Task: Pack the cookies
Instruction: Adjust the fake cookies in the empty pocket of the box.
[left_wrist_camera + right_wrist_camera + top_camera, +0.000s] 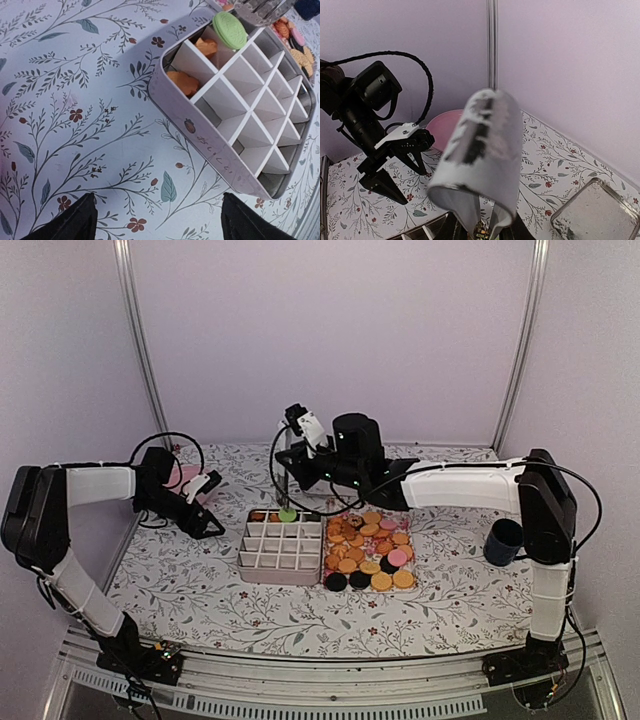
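A: Where is the green cookie (229,29)?

B: At the far row of the divided box (283,550), over a compartment next to the two that each hold an orange cookie. The right gripper (289,504) has its fingers pinched on the upper part of a long metal tool, whose lower end is at the cookie.

A: Which way does it lie?

B: It's a round disc, so it has no real long axis. It is tilted rather than flat. In the left wrist view its broad face turns up and toward the camera, and the higher edge is at the tool.

A: And the rest of the cookies (368,545)?

B: They are heaped just right of the box. Most are orange, with a few black ones along the near edge and a couple of pink ones.

A: What about the left gripper (157,222)?

B: It is spread wide and holds nothing. It hangs over the flowered table (180,580), left of the box and apart from it. A dark cup (503,542) stands near the right arm.
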Controlling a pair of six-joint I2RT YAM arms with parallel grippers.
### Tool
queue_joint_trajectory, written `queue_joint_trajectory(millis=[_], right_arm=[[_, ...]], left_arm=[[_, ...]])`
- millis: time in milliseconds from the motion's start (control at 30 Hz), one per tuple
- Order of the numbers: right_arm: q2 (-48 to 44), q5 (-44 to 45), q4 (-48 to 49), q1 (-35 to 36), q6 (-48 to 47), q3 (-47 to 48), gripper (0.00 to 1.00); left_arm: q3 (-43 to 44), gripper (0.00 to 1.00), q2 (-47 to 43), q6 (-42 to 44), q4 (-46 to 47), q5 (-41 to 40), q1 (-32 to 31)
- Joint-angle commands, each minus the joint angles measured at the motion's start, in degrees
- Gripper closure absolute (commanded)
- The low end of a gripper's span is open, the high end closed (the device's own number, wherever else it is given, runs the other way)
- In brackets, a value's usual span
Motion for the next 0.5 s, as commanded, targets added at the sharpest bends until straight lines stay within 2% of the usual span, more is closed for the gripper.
queue_joint_trajectory(millis=[0,467], right_arm=[[-1.33,2.04,1.09,-0.17,0.04,-2.92,0.89],[-4.58,4.67,0.22,-1.23,-0.22,-7.18,0.89]], left_arm=[[0.19,0.14,-1.19,0.26,-0.06,0.42,0.45],[-0.02,0.14,-1.89,0.26,-0.10,0.40,0.49]])
